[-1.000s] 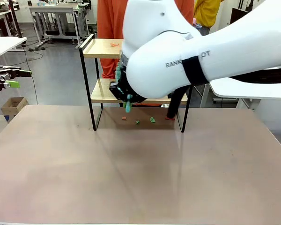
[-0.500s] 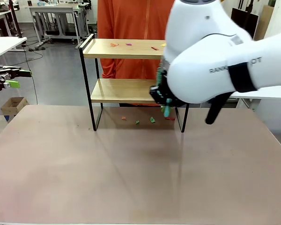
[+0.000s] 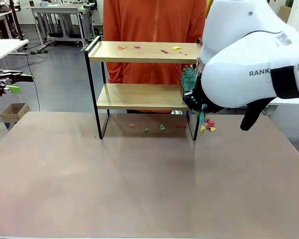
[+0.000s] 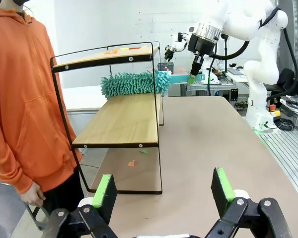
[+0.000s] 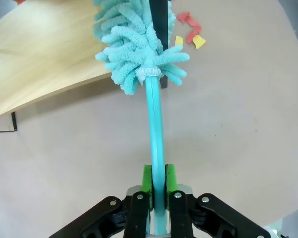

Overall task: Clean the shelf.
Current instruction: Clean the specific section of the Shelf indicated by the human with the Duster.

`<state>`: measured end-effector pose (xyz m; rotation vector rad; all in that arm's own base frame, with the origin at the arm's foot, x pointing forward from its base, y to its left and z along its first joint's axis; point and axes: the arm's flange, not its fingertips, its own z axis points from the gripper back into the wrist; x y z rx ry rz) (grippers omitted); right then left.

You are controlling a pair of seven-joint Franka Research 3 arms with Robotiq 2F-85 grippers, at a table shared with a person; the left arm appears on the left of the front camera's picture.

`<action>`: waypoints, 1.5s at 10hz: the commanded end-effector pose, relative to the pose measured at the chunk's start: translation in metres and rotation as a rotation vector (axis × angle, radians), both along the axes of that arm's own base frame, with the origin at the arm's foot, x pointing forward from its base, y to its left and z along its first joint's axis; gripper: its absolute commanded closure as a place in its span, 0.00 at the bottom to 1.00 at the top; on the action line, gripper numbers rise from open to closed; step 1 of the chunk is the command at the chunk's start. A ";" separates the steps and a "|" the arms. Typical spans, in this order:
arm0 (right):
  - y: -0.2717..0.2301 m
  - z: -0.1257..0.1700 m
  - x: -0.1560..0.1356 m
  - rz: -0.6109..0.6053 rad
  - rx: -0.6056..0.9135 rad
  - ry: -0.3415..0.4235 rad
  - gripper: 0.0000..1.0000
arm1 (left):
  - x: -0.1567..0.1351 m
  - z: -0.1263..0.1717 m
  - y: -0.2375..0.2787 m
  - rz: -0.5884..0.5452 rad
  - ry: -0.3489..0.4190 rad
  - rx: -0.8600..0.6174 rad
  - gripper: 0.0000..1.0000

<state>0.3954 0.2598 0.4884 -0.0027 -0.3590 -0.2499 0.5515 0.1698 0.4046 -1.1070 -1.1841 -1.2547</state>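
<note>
The shelf (image 3: 139, 95) stands at the table's far side, its two wooden boards in a black frame. Several coloured paper scraps (image 3: 164, 51) lie on its top board (image 4: 109, 53). My right gripper (image 5: 158, 182) is shut on the handle of a teal fluffy duster (image 5: 139, 44). The duster's head (image 4: 131, 83) rests at the right end of the lower board (image 5: 44, 54). A small heap of red and yellow scraps (image 3: 208, 124) lies on the table beside the shelf's right leg. My left gripper (image 4: 164, 191) hangs open off to the left with nothing in it.
More scraps (image 3: 162, 127) lie on the table under the shelf. A person in an orange hoodie (image 3: 154, 22) stands right behind the shelf. My right arm (image 3: 254, 55) bulks over the table's right side. A cardboard box (image 3: 15, 112) sits on the floor, left.
My right arm has swept the duster rightwards along the lower board to its right end. Red and yellow scraps now lie on the table beside the right leg.
</note>
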 end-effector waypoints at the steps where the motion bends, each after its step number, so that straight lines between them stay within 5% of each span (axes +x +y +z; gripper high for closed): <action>1: 0.001 -0.004 0.005 -0.036 0.014 0.015 0.87 | -0.003 0.002 -0.003 -0.001 -0.001 0.006 0.00; 3: 0.002 -0.003 0.001 0.000 -0.002 0.004 0.87 | -0.003 0.002 -0.003 -0.001 -0.001 0.006 0.00; 5: 0.006 0.014 -0.018 0.127 0.036 -0.103 0.87 | -0.003 0.002 -0.003 -0.001 -0.001 0.006 0.00; 11: -0.033 0.043 -0.036 0.593 0.199 -0.103 0.87 | -0.003 0.002 -0.003 -0.001 -0.001 0.006 0.00; 15: -0.068 0.040 -0.041 0.950 0.196 0.133 0.87 | -0.003 0.002 -0.003 -0.001 -0.001 0.006 0.00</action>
